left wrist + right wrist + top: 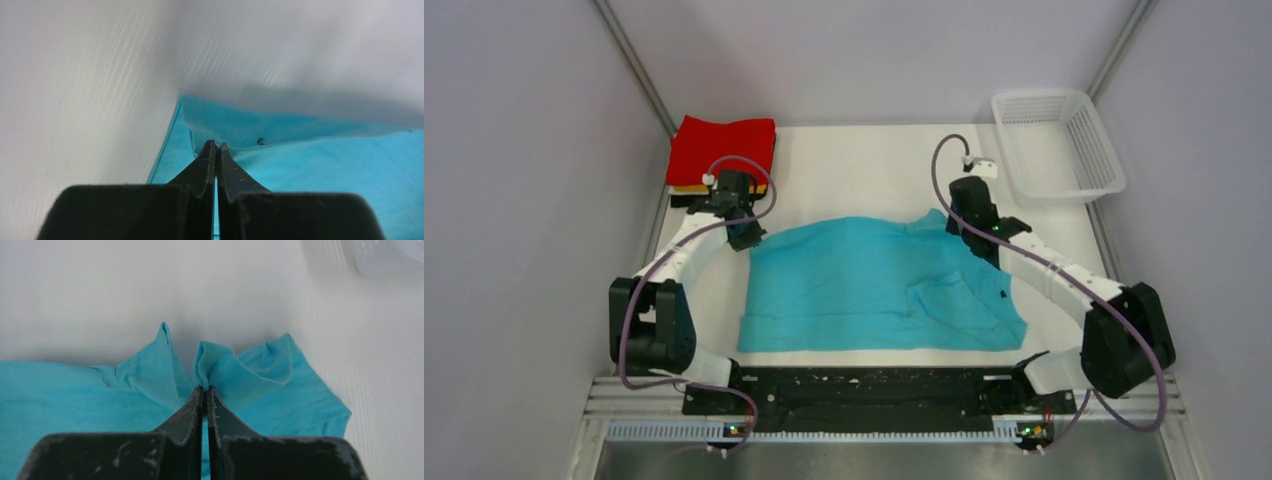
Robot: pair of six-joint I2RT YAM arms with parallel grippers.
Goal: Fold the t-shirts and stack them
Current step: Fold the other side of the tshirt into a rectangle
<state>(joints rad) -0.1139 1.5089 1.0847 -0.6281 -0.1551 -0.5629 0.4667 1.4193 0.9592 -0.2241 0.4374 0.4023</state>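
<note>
Along the near edge, a black rail (874,385) carries both arm bases. Just beyond it lies the hem of the turquoise t-shirt (874,285), running straight and nearly parallel to the rail, with a narrow white strip of surface (864,165) between them. The shirt is spread over the middle of the surface, its far edge lifted by both pincers. Its right half is rumpled, with a fold of cloth lying across it. A band of white shows to the left of the shirt up to the side wall, and a wider one to its right.

At the shirt's far left corner, the left pincer (746,238) has its fingers pressed together on the cloth edge. In the wrist view, a fold of turquoise rises at the tips (216,145). At the far right corner, the right pincer (961,222) is clamped on a bunched peak of the same shirt (204,388), and the fabric puckers upward on both sides of its closed fingers.

Past the shirt's far edge, a broad stretch of surface reaches the back wall. In the far left corner, a red t-shirt (724,145), folded square, tops a stack just behind the left arm's wrist, and an orange edge (688,187) peeks out beneath it. In the far right corner, a white mesh basket (1042,96) stands well apart from the shirt, its mesh floor in full view.
</note>
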